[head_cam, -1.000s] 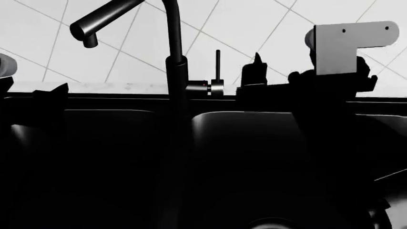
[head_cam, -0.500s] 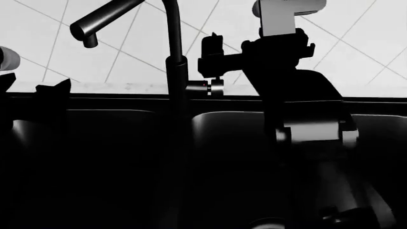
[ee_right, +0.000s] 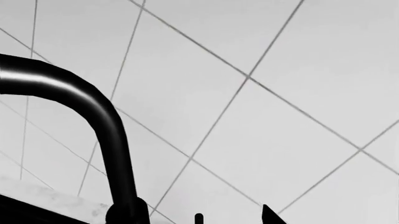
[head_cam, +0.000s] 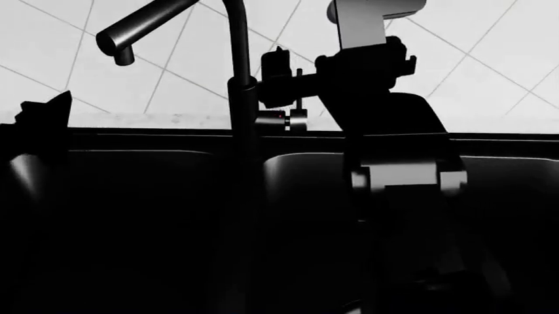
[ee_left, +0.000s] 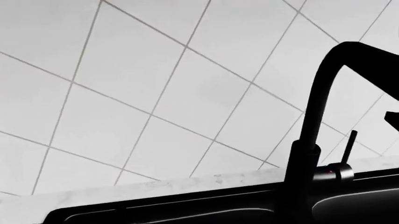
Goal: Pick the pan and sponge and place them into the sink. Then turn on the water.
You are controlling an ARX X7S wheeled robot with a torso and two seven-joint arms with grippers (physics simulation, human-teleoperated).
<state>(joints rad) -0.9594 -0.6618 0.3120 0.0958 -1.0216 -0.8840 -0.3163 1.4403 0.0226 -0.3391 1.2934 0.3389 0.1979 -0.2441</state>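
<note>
The lever (head_cam: 299,104) stands thin and straight up beside the faucet (head_cam: 242,98), at about 12 o'clock from the sink (head_cam: 288,171). No water runs from the spout yet. The pan and sponge cannot be seen in the dark basins. The right gripper (head_cam: 277,78) is at the lever's top, but I cannot tell how wide its jaws are. The left gripper (head_cam: 48,111) waits at 9 o'clock, hard to read too. A slow, gentle push should tip the lever.
</note>
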